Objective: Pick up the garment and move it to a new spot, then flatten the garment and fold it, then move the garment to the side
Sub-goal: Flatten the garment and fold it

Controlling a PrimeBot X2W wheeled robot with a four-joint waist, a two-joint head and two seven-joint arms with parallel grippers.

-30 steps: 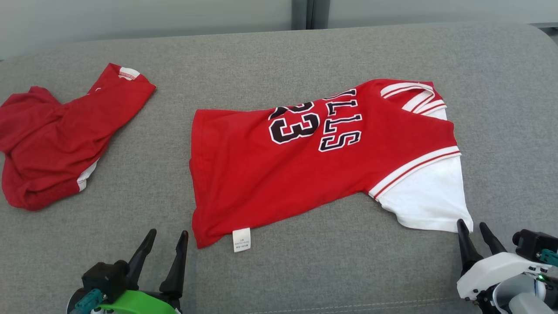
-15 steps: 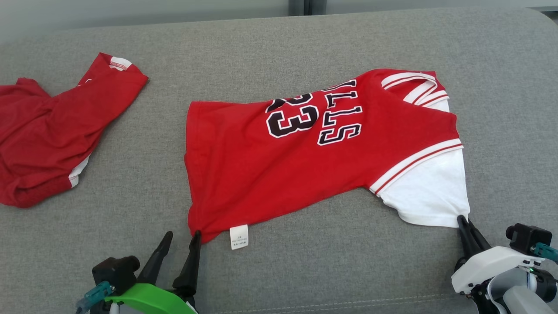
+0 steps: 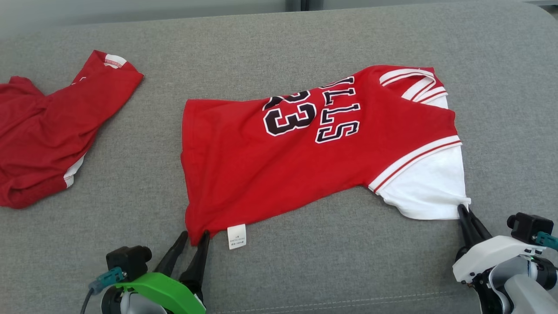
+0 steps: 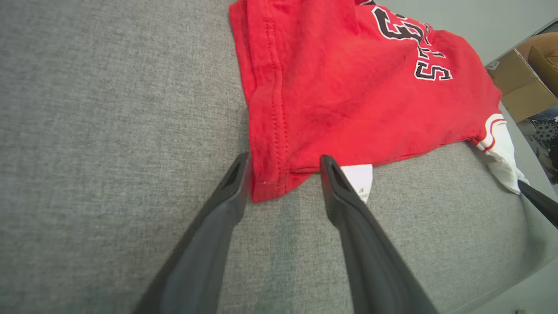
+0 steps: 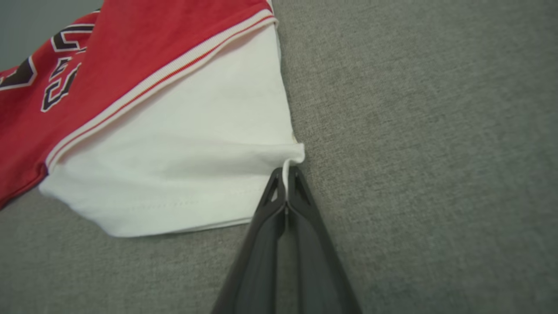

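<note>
two garments are counted: a red jersey (image 3: 305, 152) and a crumpled red shirt (image 3: 43, 139). two grippers are counted, the left gripper (image 3: 194, 235) and the right gripper (image 3: 463, 209). one white label (image 3: 236, 236) and one cardboard box (image 4: 518, 83) are noted.

I see the red jersey (image 3: 305, 161) lying mostly flat, print up, across the middle and right of the grey surface (image 3: 305, 270). Its hem faces the left edge and its striped collar the far right. The black 23 and lettering read sideways. The white sleeve (image 3: 427, 187) fans toward the near edge, its tip drawn to a point. A white tag (image 3: 236, 237) sticks out at the near hem corner.
</note>
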